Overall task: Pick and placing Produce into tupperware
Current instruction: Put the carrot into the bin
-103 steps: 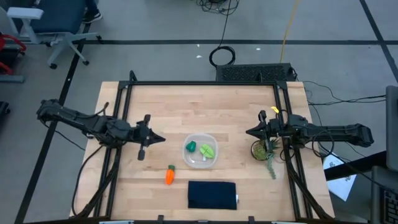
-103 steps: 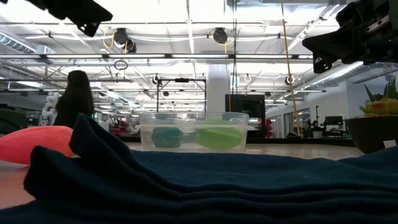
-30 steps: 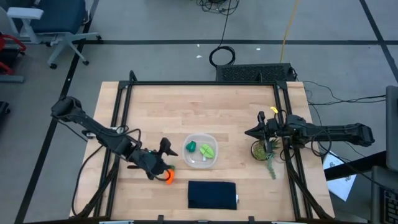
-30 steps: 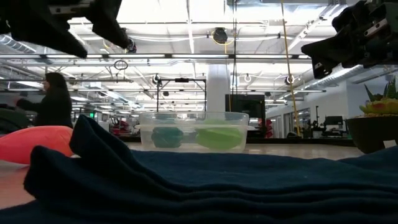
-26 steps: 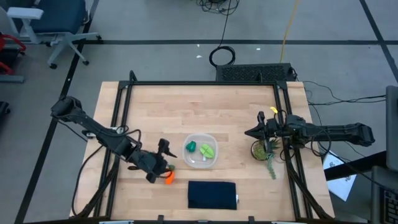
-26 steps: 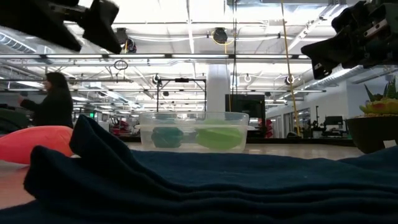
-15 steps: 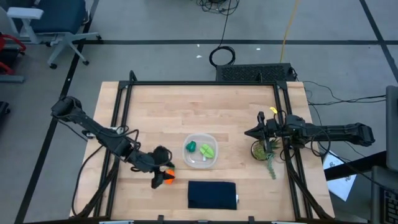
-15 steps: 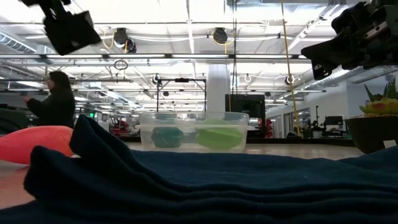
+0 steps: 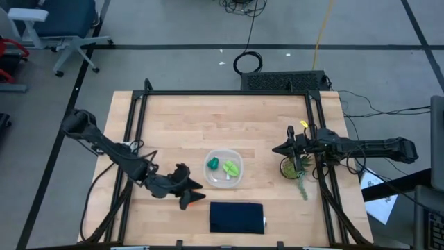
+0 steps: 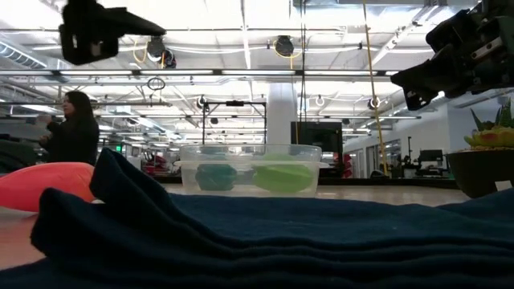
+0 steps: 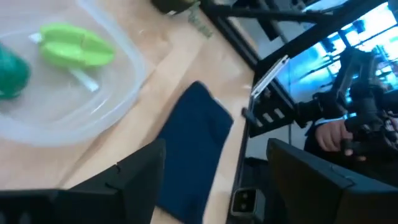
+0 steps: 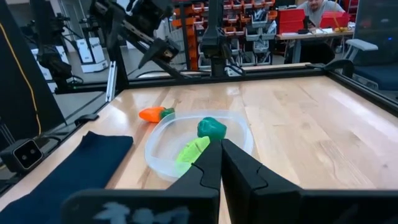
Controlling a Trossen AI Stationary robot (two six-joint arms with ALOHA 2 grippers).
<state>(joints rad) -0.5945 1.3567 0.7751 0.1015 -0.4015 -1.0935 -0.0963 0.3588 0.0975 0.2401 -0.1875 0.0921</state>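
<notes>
Half a second back the left gripper (image 9: 198,192) was angled down over the carrot (image 12: 152,114). Now it's swung level, pointing past the corner of the navy cloth (image 9: 236,217), just short of the tupperware (image 9: 223,179). Its fingers are spread wide with nothing in them. The carrot lies flat on the table just beside the tupperware, under the gripper and not between the jaws. Inside the tupperware are the dark green piece (image 9: 213,164) and the leafy piece (image 9: 232,167). Well beyond the tupperware, the right gripper (image 9: 275,148) waits pinched closed and empty by the potted plant (image 9: 290,167).
</notes>
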